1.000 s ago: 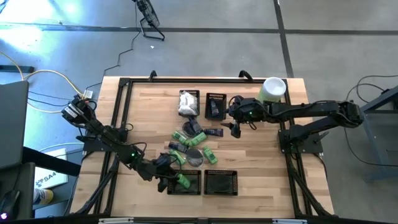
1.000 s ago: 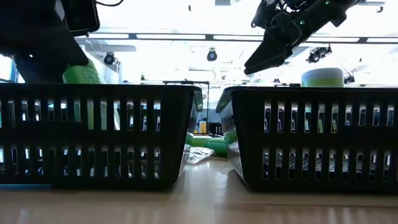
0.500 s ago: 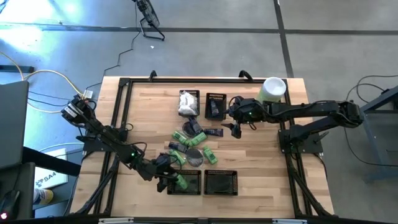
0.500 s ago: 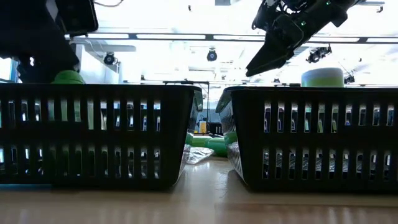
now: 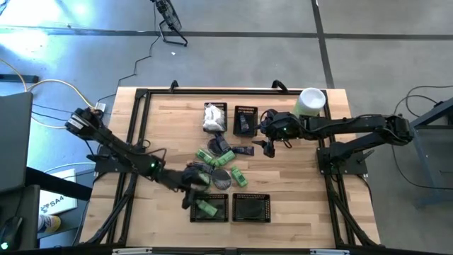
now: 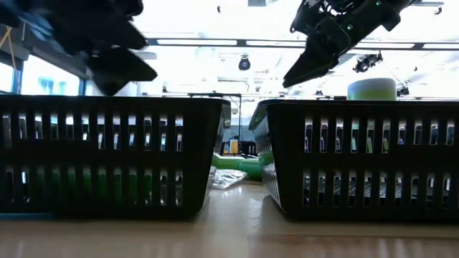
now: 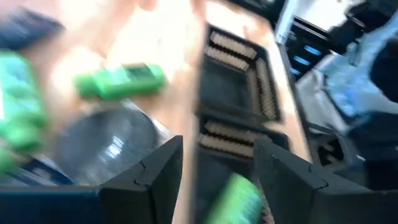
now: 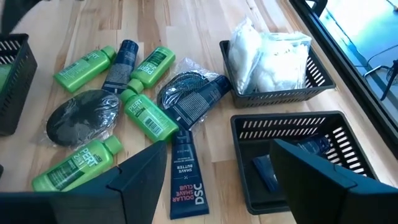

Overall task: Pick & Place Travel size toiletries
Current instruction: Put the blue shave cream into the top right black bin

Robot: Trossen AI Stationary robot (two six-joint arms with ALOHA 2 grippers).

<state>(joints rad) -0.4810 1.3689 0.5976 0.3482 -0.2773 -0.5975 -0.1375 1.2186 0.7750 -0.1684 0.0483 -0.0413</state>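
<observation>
The left hand (image 5: 192,185) hovered over the wooden counter (image 5: 170,127) just beside the front left mesh basket (image 5: 210,207), its fingers (image 7: 149,180) spread apart with nothing between them. A bright green bottle (image 5: 207,207) lay inside that basket; the left wrist view showed the same green shape (image 7: 235,199) below the parted fingers. The adjacent front right basket (image 5: 252,207) held no visible green item.

The right hand (image 5: 268,146) hung above the counter near the centre, fingers (image 8: 140,180) wide open and empty, beside the rear dark basket (image 5: 245,120).

The remaining toiletries lay in a loose cluster at mid-counter:
- several green Pert bottles (image 8: 150,115), one (image 8: 76,163) lying apart at the near edge of the cluster
- a grey disc in clear wrap (image 8: 81,117) touching the green bottles
- a dark blue shave-butter tube (image 8: 185,180)
- a dark blue bottle (image 8: 122,62) between two green ones
- a dark wrapped piece (image 8: 189,94)

White crinkly packets (image 8: 267,56) filled the rear left basket (image 8: 280,93). The neighbouring rear basket (image 8: 298,155) contained a dark blue item (image 8: 266,174). A pale-green cylinder with white lid (image 5: 310,102) stood at the far right corner
</observation>
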